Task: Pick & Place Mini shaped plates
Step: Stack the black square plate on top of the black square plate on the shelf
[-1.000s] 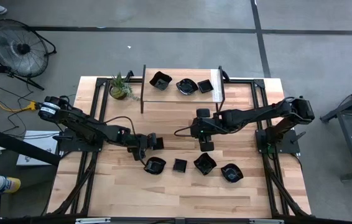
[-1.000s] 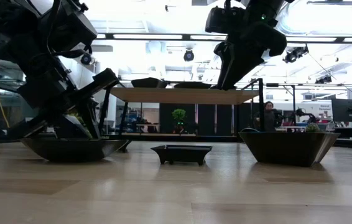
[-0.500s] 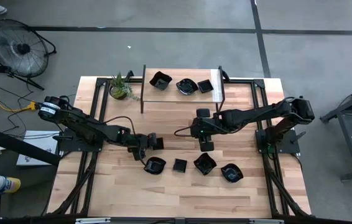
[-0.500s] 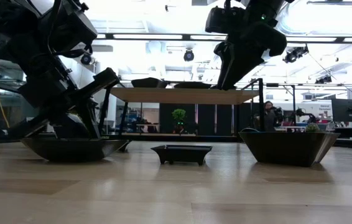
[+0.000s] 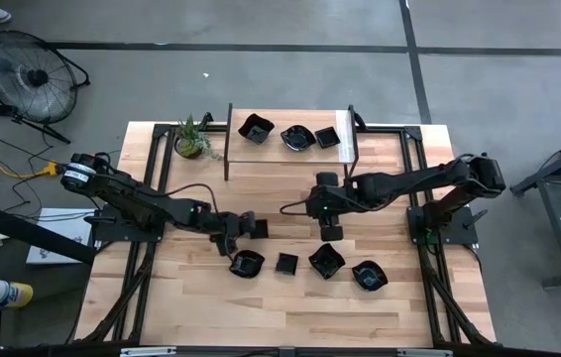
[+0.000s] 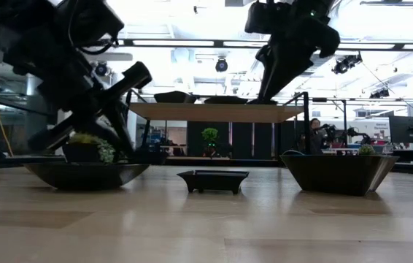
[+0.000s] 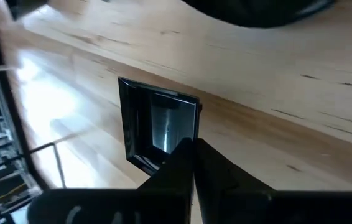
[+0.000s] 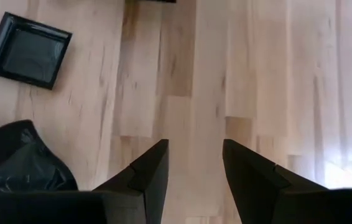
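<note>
Four mini shaped plates (image 5: 286, 263) lie beside left gripper (image 5: 252, 228).

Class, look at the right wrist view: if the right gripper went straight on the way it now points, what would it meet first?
Probably bare table. The right gripper is open and empty, and only wood lies between and ahead of its fingers. The square plate and wavy plate sit off to one side.

Left wrist view — a black dish (image 7: 269, 7) is cut off at the edge, its shape perhaps rounded.
</note>
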